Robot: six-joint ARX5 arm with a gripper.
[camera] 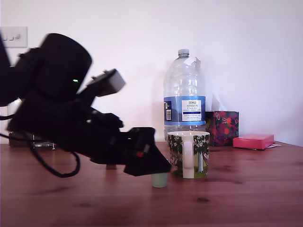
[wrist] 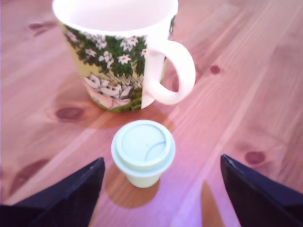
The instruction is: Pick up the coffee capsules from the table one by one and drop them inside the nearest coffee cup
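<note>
One pale green capsule [wrist: 143,151] stood on the table [wrist: 265,94] beside the mug [wrist: 113,61]. We saw the gripper [wrist: 161,189] spread wide, flanking it without contact. Bottle [camera: 184,94] label read "TESCO ASHBECK".

The surface [wrist: 265,71] is reddish-brown wood with visible grain and dark knots, smooth with a soft sheen. The mug [wrist: 113,61] looks like glossy white ceramic with a printed foliage pattern; the pale green capsule [wrist: 143,151] is smooth, matt plastic. Behind, the water bottle [camera: 184,94] is clear, shiny plastic with a paper-like label — the hand [camera: 150,166] looks matt black.
</note>
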